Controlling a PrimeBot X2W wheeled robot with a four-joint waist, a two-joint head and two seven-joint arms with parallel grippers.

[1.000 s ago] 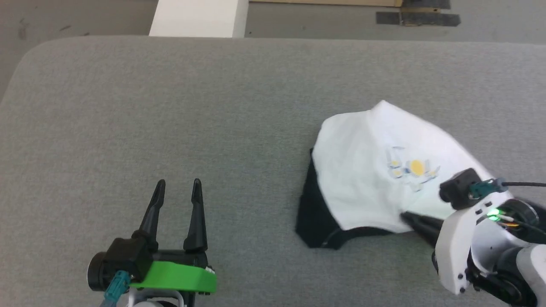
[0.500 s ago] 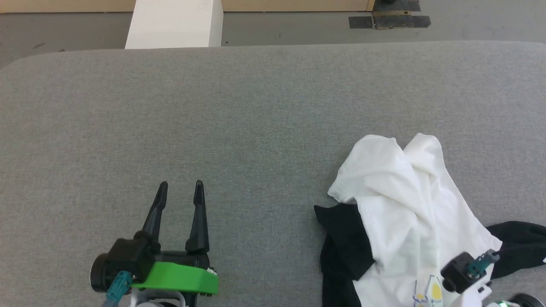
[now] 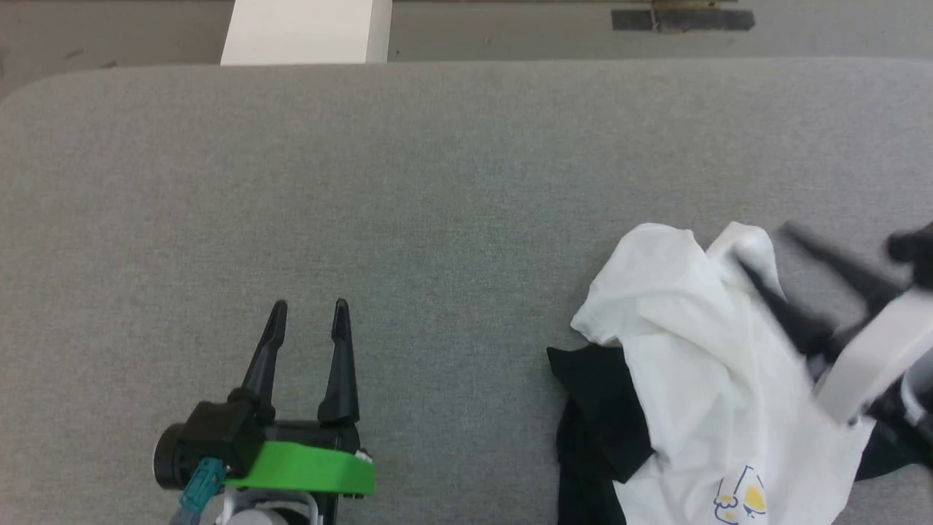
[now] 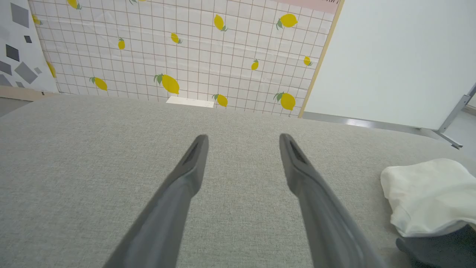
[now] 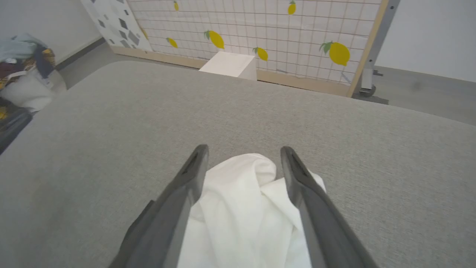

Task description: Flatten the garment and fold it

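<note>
Garment (image 3: 692,350): left crumpled at table's (image 3: 437,182) 4 o'clock, released by right claw (image 3: 762,245), clenched earlier; left claw (image 3: 310,305) held spread, empty.

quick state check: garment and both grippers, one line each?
garment: crumpled in a heap on the grey surface, not flattened, not folded.
left gripper: open, holding nothing, over bare surface well apart from the garment.
right gripper: open, jaws spread at the garment's white bunch, nothing gripped.
</note>
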